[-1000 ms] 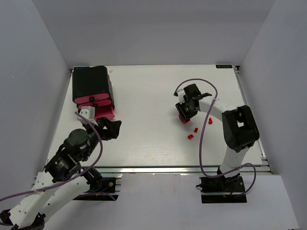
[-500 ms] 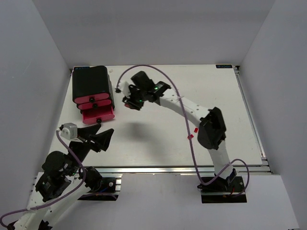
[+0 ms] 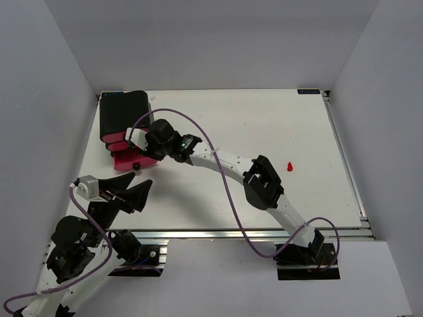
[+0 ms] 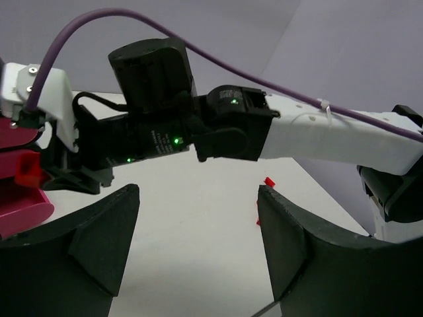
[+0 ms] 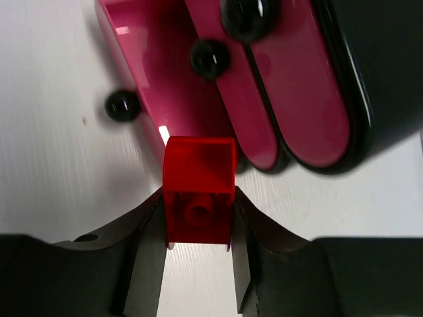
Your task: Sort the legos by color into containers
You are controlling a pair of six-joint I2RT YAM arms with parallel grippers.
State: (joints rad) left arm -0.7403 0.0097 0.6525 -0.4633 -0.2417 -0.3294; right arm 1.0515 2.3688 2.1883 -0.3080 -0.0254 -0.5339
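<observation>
Clearance mattered most in this step. Nearest the bases, the left jaws stood wide apart with nothing between them, above the bench (image 3: 231,119) and facing the drawers from near; I judged they should hold off from the other arm's path. Farther out on the right side, a few loose red legos (image 3: 289,166) lay on the bench.

Across on the left, the right arm (image 3: 218,158) stretched over to the containers. The right jaws were closed on a red brick (image 5: 198,188), pinched by its two sides. The brick hung by the front end of the lowest drawer (image 5: 132,46), which was pulled out; the upper drawers (image 5: 297,79) looked pushed in.

From the wrist view the brick seemed to sit over the drawer's front rim rather than squarely over its hollow. The sound move was to carry it a little farther in, go low, then part the jaws only slightly so the brick dropped straight and did not bounce out. Farthest back, the black housing (image 3: 122,109) overhung the rear of the open drawer, so a shallow approach looked safer.
</observation>
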